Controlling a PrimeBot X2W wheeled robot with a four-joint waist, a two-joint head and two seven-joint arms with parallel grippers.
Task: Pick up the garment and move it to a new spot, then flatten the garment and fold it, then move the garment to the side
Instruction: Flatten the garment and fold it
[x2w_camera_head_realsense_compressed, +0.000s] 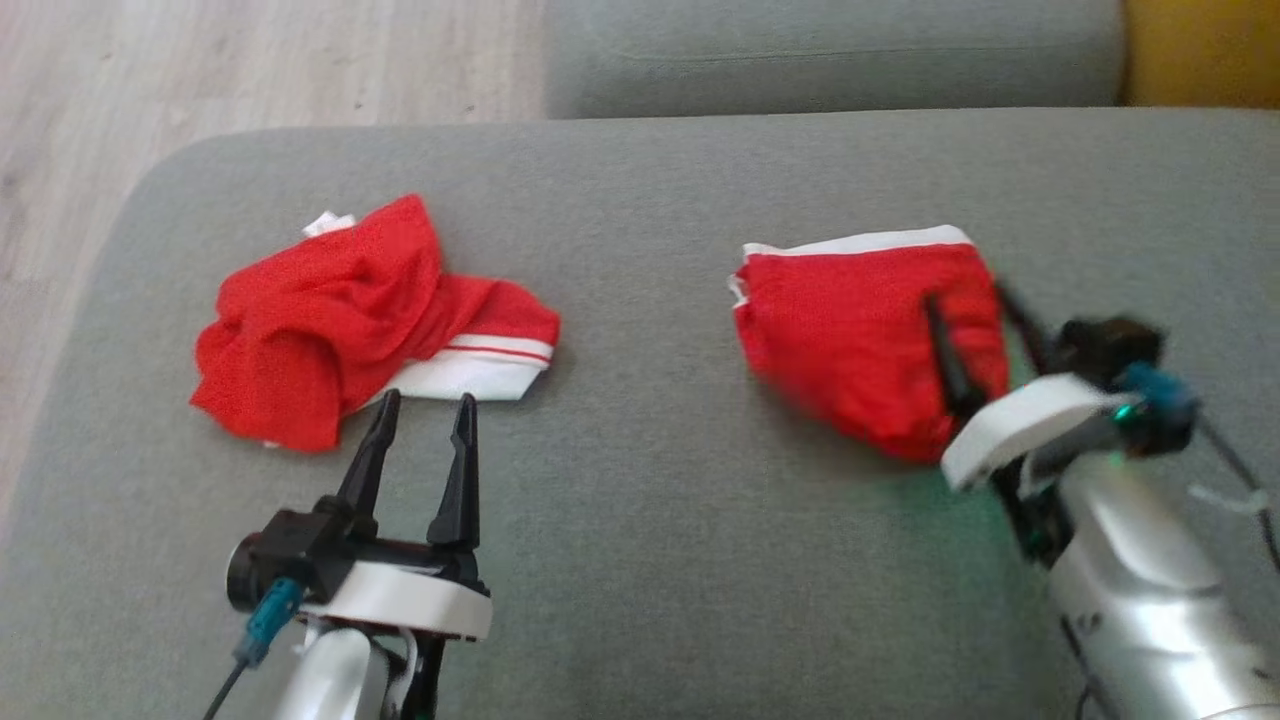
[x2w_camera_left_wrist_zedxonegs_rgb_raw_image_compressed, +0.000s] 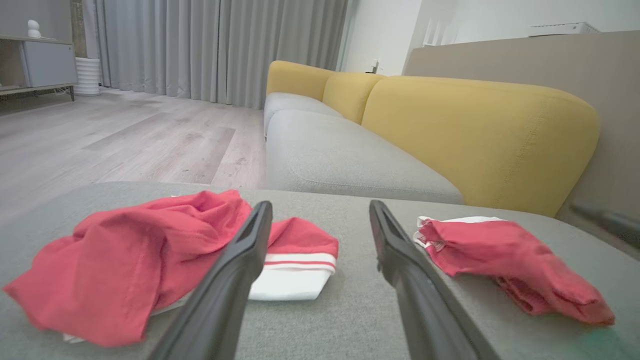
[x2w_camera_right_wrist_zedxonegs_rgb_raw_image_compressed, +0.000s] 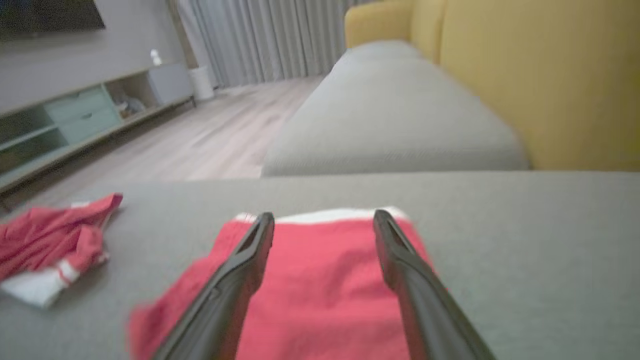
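Silver forearms (x2w_camera_head_realsense_compressed: 1130, 560) carry white cuffs (x2w_camera_head_realsense_compressed: 400, 600), black fingers (x2w_camera_head_realsense_compressed: 462, 470), teal connectors (x2w_camera_head_realsense_compressed: 268, 610).

A grey cushion (x2w_camera_head_realsense_compressed: 650, 560) with a rounded left corner carries two red garments, well apart. The crumpled garment (x2w_camera_head_realsense_compressed: 320, 320) lies bunched towards the left side, its white cuff (x2w_camera_head_realsense_compressed: 480, 375) with a thin red stripe pointing to the middle. The folded garment (x2w_camera_head_realsense_compressed: 850, 330) lies flatter on the right, its white band (x2w_camera_head_realsense_compressed: 870, 242) along the far edge.
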